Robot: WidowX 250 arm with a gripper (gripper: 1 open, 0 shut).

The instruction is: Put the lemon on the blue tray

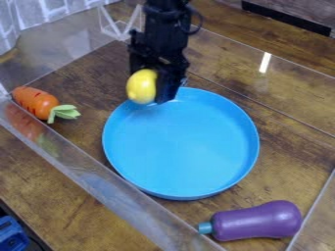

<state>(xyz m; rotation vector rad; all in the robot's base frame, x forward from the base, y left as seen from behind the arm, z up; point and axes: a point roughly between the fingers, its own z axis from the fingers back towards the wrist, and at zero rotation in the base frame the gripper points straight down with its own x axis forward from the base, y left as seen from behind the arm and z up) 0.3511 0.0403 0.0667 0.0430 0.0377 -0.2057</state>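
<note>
Risk lay in letting go too early: the lemon, a small, smooth, bright-yellow oval, hung above the far-left rim of the blue tray. It could bounce outward toward the carrot. The black gripper pointed down, clasping the lemon.

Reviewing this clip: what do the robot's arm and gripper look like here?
The arm is black and blocky, coming down from the top edge. Its gripper is black too, with two straight, flat fingers. No markings or coloured parts can be made out, but a loose black cable curves out on the arm's right side.
</note>
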